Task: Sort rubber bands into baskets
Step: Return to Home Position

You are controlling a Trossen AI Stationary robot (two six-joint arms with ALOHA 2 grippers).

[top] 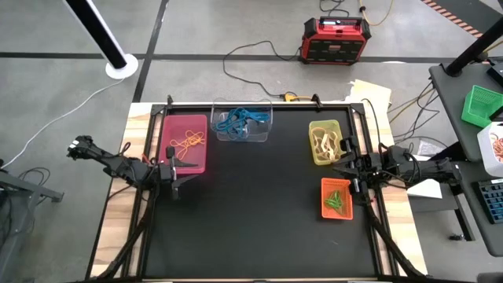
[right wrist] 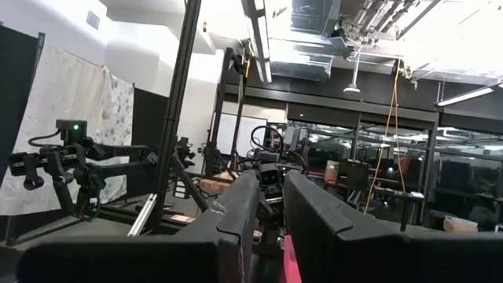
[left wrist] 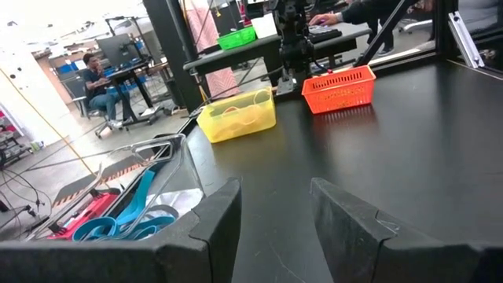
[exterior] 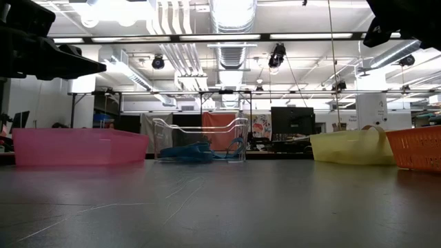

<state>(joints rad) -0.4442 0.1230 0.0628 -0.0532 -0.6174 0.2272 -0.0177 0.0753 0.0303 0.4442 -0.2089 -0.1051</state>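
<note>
Four baskets stand on the black table. The magenta-pink basket (top: 185, 143) holds orange-yellow rubber bands (top: 189, 141). The clear basket (top: 244, 123) holds blue bands (top: 238, 119). The yellow-green basket (top: 324, 142) holds tan bands (top: 323, 142). The orange basket (top: 336, 199) holds green bands (top: 337, 201). My left gripper (top: 187, 171) hovers open and empty just in front of the magenta-pink basket; its fingers are apart in the left wrist view (left wrist: 275, 212). My right gripper (top: 340, 170) hovers between the yellow-green and orange baskets, fingers a little apart and empty (right wrist: 271, 216).
The table's metal frame (top: 157, 110) runs along its edges. A red-black power box (top: 336, 39) sits on the floor beyond the far edge. A bright green crate (top: 481, 104) stands on a side desk at the right. A person sits at a desk far behind (left wrist: 98, 75).
</note>
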